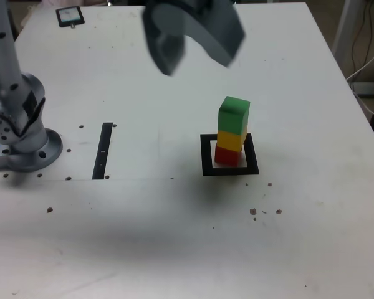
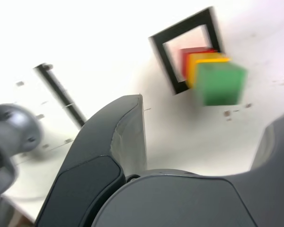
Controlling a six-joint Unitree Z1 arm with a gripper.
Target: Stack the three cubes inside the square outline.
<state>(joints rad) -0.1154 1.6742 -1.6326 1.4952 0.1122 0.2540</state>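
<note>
Three matte solid cubes, red (image 1: 227, 156), yellow (image 1: 231, 139), green (image 1: 234, 115) on top, stand stacked inside the flat black square outline (image 1: 206, 156) on a smooth white table (image 1: 143, 218). The dark rounded gripper (image 1: 190, 59) hangs above, jaws wide, empty.

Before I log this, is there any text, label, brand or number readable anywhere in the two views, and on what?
None can be read.
Small dark device at the table's far edge: pale screen, any text too small.
Black strip: white marks, too blurred.
Cubes, square outline, gripper: no markings seen.

Claw (image 1: 196, 53) blurred, top cut off by exterior view's edge; red cube (image 2: 191, 54) mostly hidden behind yellow cube (image 2: 206, 64)
</note>
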